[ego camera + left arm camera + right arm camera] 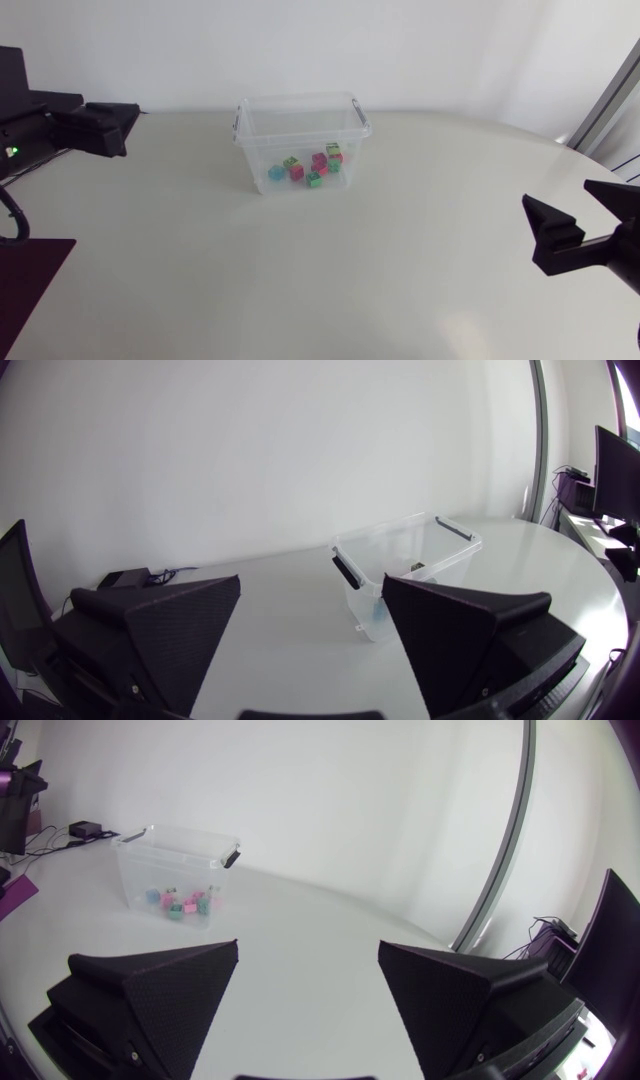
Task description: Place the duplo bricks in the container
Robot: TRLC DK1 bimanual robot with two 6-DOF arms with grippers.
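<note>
A clear plastic container (pixel 262 112) stands at the back middle of the white table. Several duplo bricks (pixel 310 166) lie on its floor, in pink, green, yellow and blue. My left gripper (pixel 100 128) sits at the table's far left edge, well away from the box, open and holding nothing. My right gripper (pixel 580 215) is at the right edge, also open and empty. In the left wrist view the container (pixel 352 560) stands ahead of the open gripper (pixel 310 622). Across the table from the right gripper (pixel 308 982), the container (pixel 140 870) shows with its bricks (pixel 182 902) inside.
A dark mat (pixel 25 285) lies at the left front corner of the table (pixel 320 270). A black device with a cable (pixel 125 577) sits near the table's back edge in the left wrist view.
</note>
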